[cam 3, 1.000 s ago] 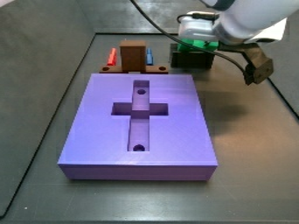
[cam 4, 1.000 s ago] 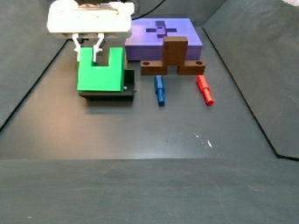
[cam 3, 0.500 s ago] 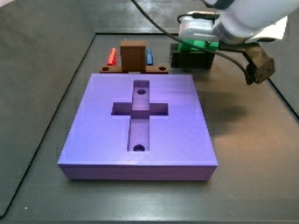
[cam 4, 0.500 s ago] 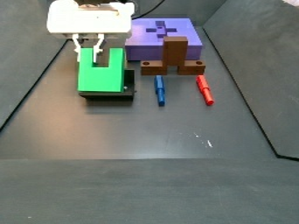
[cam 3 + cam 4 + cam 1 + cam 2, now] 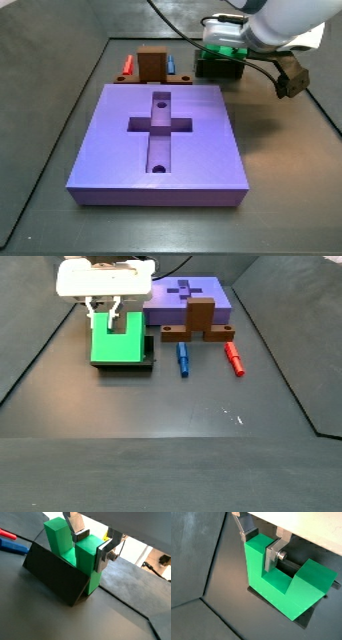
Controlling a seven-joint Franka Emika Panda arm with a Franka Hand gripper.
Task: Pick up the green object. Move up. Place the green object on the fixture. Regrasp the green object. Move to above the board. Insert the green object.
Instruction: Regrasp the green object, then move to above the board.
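The green object [image 5: 83, 567] is a bright green notched block standing with its two prongs up on the dark fixture [image 5: 53, 577]. It shows in both side views [image 5: 225, 50] [image 5: 116, 346] and in a wrist view [image 5: 278, 587]. My gripper [image 5: 93, 542] is above it, its silver fingers straddling one prong: one finger in the notch against the prong, the other just outside it. The jaws look closed on the prong. The gripper also shows in a wrist view [image 5: 261, 539] and a side view [image 5: 103, 318]. The purple board [image 5: 201, 140] lies apart, with its cross recess bare.
A brown block [image 5: 198, 318] stands between the board [image 5: 167, 296] and the loose red piece [image 5: 234, 356] and blue piece [image 5: 182, 356]. The fixture [image 5: 127, 364] stands beside them on the dark floor. Raised dark walls edge the work area.
The gripper has shifted very slightly over the green object; the finger spacing looks the same. The green object has shifted slightly with the gripper; the fixture has not moved.
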